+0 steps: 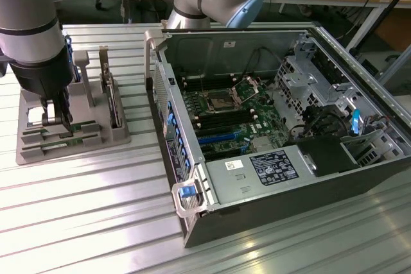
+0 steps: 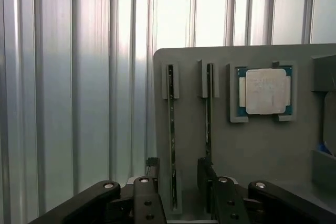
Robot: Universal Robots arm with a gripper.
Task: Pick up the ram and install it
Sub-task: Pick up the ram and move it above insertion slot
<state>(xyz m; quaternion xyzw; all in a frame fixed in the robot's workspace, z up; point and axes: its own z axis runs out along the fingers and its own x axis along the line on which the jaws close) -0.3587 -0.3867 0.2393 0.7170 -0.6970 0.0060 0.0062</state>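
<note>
"Listing near to far. Item one, hand [image 2: 178,174]?"
"Fingers apart, one each side of the ram [image 2: 171,129], nothing clamped. Ram stands on edge in its slot in the grey holder [image 2: 252,150], spare stick [image 2: 208,108] just beside."
"Handling note?"
"Likely best: centre on the ram, stay square, clear the spare stick; grip the flat faces. Beyond: processor [image 2: 264,92] in its own recess, then ribbed desk [image 2: 79,103] to its far edge."
</note>
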